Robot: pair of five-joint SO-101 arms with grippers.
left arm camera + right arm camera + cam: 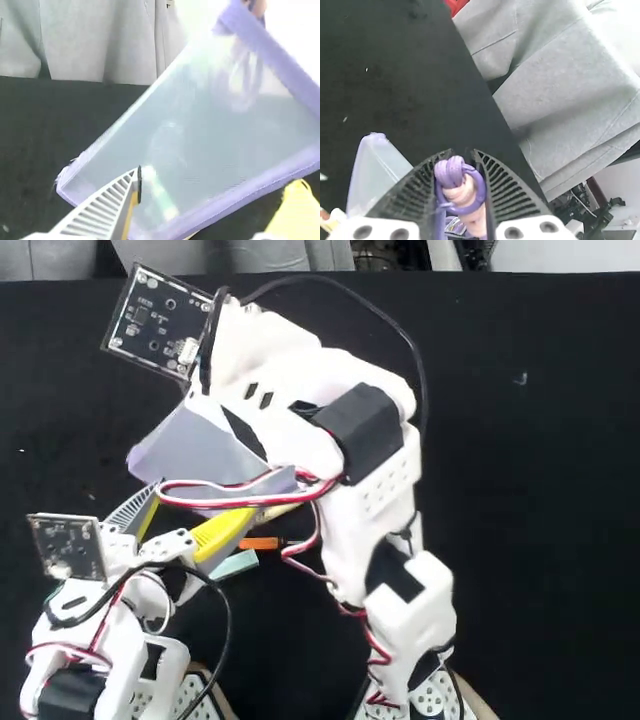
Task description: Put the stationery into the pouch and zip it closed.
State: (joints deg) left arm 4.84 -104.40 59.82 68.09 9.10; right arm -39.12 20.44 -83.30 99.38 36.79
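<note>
The pouch (pixel 195 445) is translucent lavender with a purple zip edge and hangs tilted above the black table. My right gripper (pixel 461 159) is shut on the purple zip pull cord (pixel 456 184) at the pouch's upper corner. In the left wrist view the pouch (pixel 200 135) stretches across, its lower purple edge between the ribbed finger (pixel 102 210) and the yellow finger (pixel 295 207). My left gripper (pixel 195 512) is open beside that lower edge. An orange pen (pixel 262 542), a teal eraser (pixel 235 563) and a pencil (pixel 283 508) lie on the table under the arms.
The right arm's white body (pixel 370 490) spans the middle of the table over the stationery. Bare black table (pixel 540 490) extends to the right. Grey fabric (pixel 75 40) hangs beyond the far edge.
</note>
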